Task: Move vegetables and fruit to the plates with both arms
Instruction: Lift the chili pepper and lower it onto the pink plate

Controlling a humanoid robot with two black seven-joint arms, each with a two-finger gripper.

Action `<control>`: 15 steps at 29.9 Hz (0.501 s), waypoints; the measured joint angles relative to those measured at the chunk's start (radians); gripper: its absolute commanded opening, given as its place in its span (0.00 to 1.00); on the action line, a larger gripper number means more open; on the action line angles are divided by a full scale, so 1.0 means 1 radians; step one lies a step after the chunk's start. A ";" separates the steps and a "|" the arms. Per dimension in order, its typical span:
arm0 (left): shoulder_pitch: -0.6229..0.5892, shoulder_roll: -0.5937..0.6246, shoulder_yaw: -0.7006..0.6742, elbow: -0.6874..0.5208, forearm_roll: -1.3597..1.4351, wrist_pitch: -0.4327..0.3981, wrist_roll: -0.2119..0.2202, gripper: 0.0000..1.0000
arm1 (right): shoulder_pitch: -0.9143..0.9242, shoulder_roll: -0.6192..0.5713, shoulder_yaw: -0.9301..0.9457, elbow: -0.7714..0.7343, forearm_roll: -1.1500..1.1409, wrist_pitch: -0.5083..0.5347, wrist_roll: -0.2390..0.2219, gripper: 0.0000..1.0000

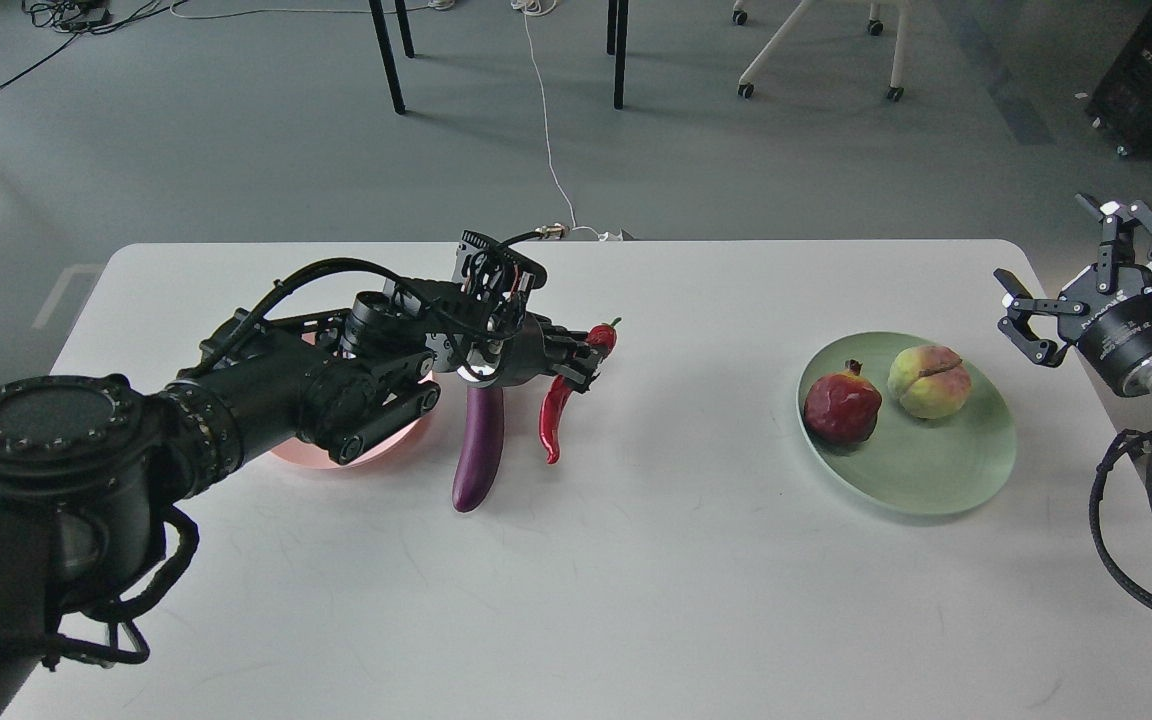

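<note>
Fruit half looks finished: pomegranate (842,406) and peach-like fruit (928,381) both sit on the green plate (936,480), side by side, just inboard of the right gripper (1071,275). That gripper hangs off the table's right edge, fingers spread wide, holding nothing, near the plate's rim but not touching it. Vegetable half not done. Left gripper (588,362) is reached out over the table (636,580) and sits right at the chili pepper (561,405); the pepper's green-stemmed top pokes out just beyond the fingertips and its red tail curls back toward me below them. Fingers seem to straddle the pepper, but they are dark and bunched, so whether they are clamped on it or merely around it I cannot tell. Eggplant (481,445) lies on the table just beside the pepper, its upper end tucked under the left wrist. Pink plate (376,455) is behind the gripper, mostly buried under the forearm; only a sliver of rim shows, and whether anything lies in it is hidden. Both vegetables judged still to be moved there.
</note>
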State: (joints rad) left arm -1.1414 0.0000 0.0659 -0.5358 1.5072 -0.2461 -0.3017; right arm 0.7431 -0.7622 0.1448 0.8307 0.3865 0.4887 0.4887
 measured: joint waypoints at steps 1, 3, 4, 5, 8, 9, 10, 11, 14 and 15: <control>-0.016 0.000 0.000 -0.016 -0.032 -0.010 0.008 0.08 | 0.000 -0.002 0.000 0.000 0.000 0.000 0.000 0.98; -0.058 0.000 0.001 -0.054 -0.086 -0.032 0.016 0.08 | -0.001 -0.003 0.000 0.001 0.000 0.000 0.000 0.98; -0.074 0.000 0.002 -0.069 -0.098 -0.039 0.016 0.08 | -0.001 -0.003 0.000 0.001 0.000 0.000 0.000 0.98; -0.087 0.005 0.004 -0.085 -0.105 -0.047 0.015 0.08 | -0.001 -0.003 -0.001 0.001 0.000 0.000 0.000 0.98; -0.101 0.095 0.011 -0.142 -0.109 -0.070 0.009 0.09 | -0.001 -0.004 -0.002 0.000 0.000 0.000 0.000 0.98; -0.101 0.141 0.014 -0.163 -0.108 -0.076 0.007 0.09 | -0.001 -0.004 -0.002 0.001 0.000 0.000 0.000 0.98; -0.101 0.183 0.018 -0.180 -0.105 -0.080 0.005 0.09 | -0.001 -0.003 -0.002 0.001 -0.001 0.000 0.000 0.98; -0.096 0.234 0.025 -0.196 -0.098 -0.083 0.004 0.09 | -0.001 -0.003 -0.003 0.000 -0.001 0.000 0.000 0.98; -0.071 0.374 0.066 -0.223 -0.075 -0.085 -0.006 0.09 | -0.003 -0.001 -0.004 0.000 -0.007 0.000 0.000 0.98; -0.058 0.415 0.077 -0.225 -0.067 -0.085 -0.013 0.09 | -0.005 -0.001 -0.004 -0.001 -0.010 0.000 0.000 0.98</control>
State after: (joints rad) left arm -1.1994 0.4147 0.1425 -0.7610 1.4402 -0.3311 -0.3145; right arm 0.7381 -0.7632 0.1409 0.8301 0.3769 0.4887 0.4887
